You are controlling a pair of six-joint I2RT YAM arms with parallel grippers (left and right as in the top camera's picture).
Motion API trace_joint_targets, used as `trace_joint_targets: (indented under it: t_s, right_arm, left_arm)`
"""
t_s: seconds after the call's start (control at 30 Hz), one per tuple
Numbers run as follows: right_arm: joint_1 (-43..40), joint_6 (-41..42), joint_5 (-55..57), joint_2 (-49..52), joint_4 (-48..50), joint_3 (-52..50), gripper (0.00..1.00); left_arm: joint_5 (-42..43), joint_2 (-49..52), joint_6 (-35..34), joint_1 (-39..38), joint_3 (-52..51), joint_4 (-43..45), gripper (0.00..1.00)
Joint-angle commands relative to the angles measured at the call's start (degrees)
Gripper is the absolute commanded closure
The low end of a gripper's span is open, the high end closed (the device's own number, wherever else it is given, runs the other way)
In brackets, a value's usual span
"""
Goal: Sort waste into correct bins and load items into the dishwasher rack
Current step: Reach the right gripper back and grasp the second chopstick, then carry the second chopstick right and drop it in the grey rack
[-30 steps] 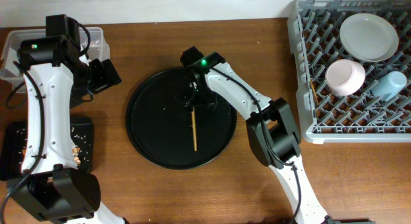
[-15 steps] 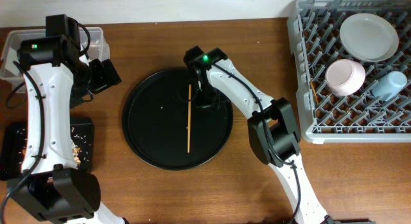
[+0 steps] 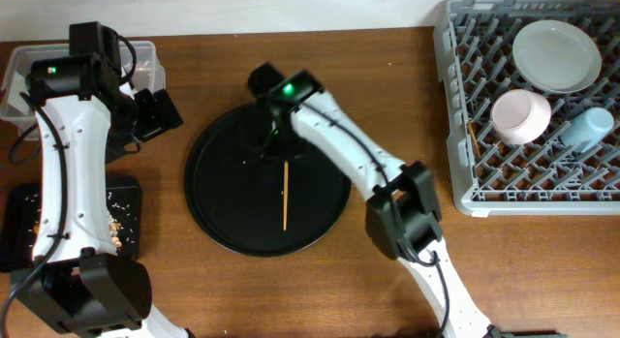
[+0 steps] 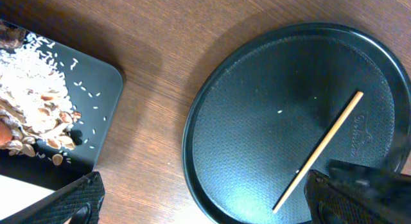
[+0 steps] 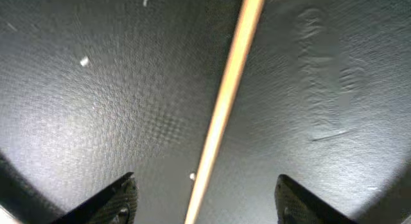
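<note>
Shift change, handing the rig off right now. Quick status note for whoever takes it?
Left gripper: open, empty, near the clear box.
Right gripper: open, either side of the chopstick lying on the round black tray; not grasped.
Done: plate, bowl and cup in the rack; rice scraps in the flat black tray.
Left: grasp that chopstick and rack it.

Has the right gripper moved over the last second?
Yes. The right gripper has shifted left, farther from the dishwasher rack, which has stayed put. It is open above the chopstick.
</note>
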Motion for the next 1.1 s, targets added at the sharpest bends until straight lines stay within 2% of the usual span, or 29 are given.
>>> trace_joint_targets:
  t_s: [0.0,0.2,0.37,0.47,0.5,0.6,0.7,0.8,0.93,1.07]
  right_arm:
    - [3.3,8.2,5.8,-0.3,4.2,-5.7,0.36]
    - [3.7,9.6,9.4,-0.3,8.8,-11.0,0.43]
    - [3.6,9.6,9.4,-0.3,12.6,-15.1,0.53]
    - [3.6,9.6,9.4,-0.3,12.8,-15.7,0.69]
    - [3.6,9.6,9.4,-0.3,12.9,-15.6,0.83]
    - [3.1,8.0,8.4,-0.8,12.3,-14.8,0.95]
    - [2.1,6.1,6.7,-1.5,10.3,-12.4,0.96]
    - [-0.1,4.1,6.8,-2.5,4.3,-6.3,0.96]
    - [-6.5,-2.9,6.8,-3.7,-6.7,7.2,0.96]
    - [-18.1,-13.2,6.6,-5.3,-15.4,23.6,0.96]
  left_arm:
    - [-0.6,-0.1,-0.6,-0.2,-0.1,0.0,0.01]
    - [-0.6,-0.1,-0.6,-0.2,-0.1,0.0,0.01]
    - [-0.6,-0.1,-0.6,-0.2,-0.1,0.0,0.01]
    - [-0.6,-0.1,-0.6,-0.2,-0.1,0.0,0.01]
    - [-0.6,-0.1,-0.6,-0.2,-0.1,0.0,0.01]
    - [-0.6,-0.1,-0.6,-0.2,-0.1,0.0,0.01]
    - [-0.6,-0.1,-0.6,-0.2,-0.1,0.0,0.01]
    - [-0.6,-0.1,-0.6,-0.2,-0.1,0.0,0.01]
    - [-0.6,-0.1,-0.6,-0.2,-0.1,0.0,0.01]
    - [-0.6,-0.1,-0.6,-0.2,-0.1,0.0,0.01]
